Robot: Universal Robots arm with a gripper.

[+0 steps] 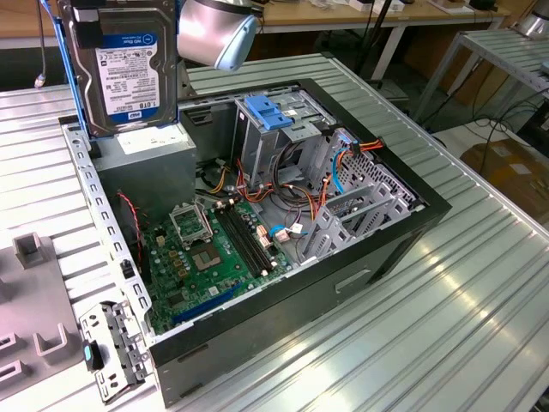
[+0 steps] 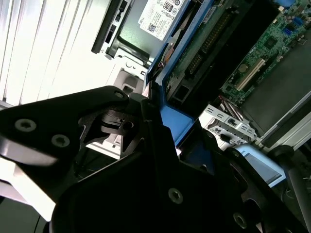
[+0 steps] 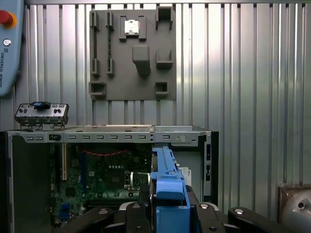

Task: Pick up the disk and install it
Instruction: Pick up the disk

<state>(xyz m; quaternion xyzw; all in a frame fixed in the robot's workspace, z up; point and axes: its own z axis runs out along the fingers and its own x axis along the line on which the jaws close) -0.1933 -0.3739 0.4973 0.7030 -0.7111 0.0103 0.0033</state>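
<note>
Ribbed metal tabletop (image 1: 480, 283) is stretching all round. The gripper (image 3: 167, 200) is clamping the disk (image 1: 129, 69) by its blue carrier rail (image 3: 163, 165), hanging it above the power-supply (image 1: 150, 167) corner of the open computer case (image 1: 283, 326). My judgement: it wants squaring with the case's drive cage (image 1: 356, 215), clear of the cables (image 1: 257, 184).

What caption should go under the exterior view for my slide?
The disk hangs upright in the air above the open computer case.

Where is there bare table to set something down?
The ribbed table is bare on the exterior view's right of the computer case, and between it and the grey fixture plate. Inside the case, cables crowd the drive cage.
</note>
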